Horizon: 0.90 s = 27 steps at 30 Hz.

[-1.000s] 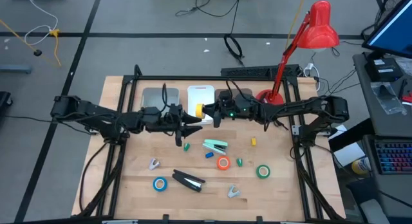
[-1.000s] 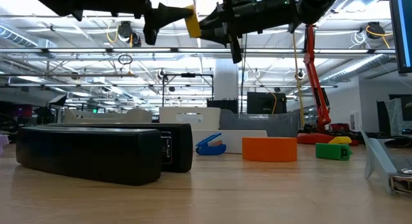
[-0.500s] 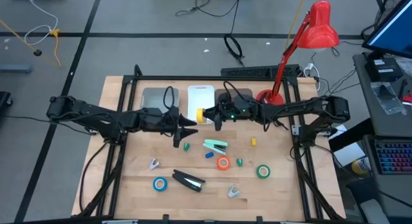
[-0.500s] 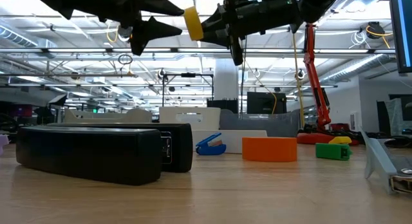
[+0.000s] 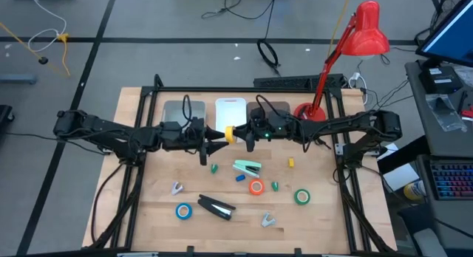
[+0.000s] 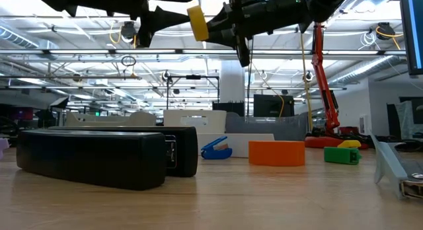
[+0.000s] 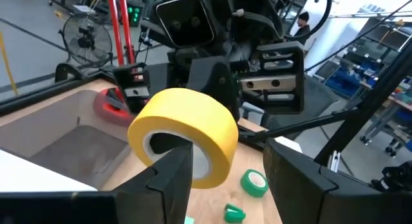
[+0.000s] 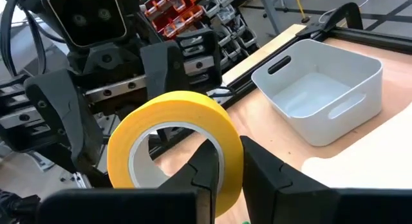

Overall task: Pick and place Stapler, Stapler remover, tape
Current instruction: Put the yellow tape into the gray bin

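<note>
Right gripper [image 5: 238, 133] is clamped on the yellow tape [image 5: 229, 131] (held high above the table). Left gripper [image 5: 216, 141], jaws apart, faces it from the left, fingers straddling the roll.

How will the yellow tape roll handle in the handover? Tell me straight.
Probably light and stiff: the right gripper holds the yellow tape aloft by one wall, and the ring looks round. Its smooth curved face may swivel in a pinch. Dropped on edge, it would likely roll.

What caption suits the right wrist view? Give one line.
Right tool pinches the yellow tape, facing the open left tool near a white bin.
</note>
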{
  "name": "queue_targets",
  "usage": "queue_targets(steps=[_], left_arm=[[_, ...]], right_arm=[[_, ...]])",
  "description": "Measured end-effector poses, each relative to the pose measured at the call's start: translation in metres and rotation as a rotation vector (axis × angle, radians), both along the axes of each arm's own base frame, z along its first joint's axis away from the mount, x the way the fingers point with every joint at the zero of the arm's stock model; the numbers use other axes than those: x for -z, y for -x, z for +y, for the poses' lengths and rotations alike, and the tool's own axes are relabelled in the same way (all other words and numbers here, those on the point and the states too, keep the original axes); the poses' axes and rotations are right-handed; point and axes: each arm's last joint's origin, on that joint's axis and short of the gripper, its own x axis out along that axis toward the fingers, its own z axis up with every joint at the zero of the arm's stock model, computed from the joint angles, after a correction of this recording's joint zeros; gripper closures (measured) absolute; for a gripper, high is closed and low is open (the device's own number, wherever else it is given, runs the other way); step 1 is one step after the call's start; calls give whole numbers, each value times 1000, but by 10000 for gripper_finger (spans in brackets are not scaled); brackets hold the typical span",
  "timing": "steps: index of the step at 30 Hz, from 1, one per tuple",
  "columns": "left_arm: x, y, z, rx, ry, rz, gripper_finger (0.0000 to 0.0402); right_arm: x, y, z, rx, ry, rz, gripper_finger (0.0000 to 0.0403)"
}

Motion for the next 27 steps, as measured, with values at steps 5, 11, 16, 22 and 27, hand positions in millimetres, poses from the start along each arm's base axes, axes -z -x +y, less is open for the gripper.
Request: queue_targets(steps=[5,11,16,22,27], left_arm=[[0,-2,0,-10,24,-23,213],[-2,-5,0,-3,50,-78,213],[-1,-7,0,-1,87,-88,213],[-4,-7,1,0,105,-113,213],[-4,-7,1,10,128,-122,213]], right_arm=[[-1,0,0,0,1,-15,368],[-4,-1,0,14,-1,-46,366],[-4,-1,-1,22,2,-45,368],[-5,-1,-1,24,-3,-55,366],[-6,-1,-1,25,-1,-67,367]])
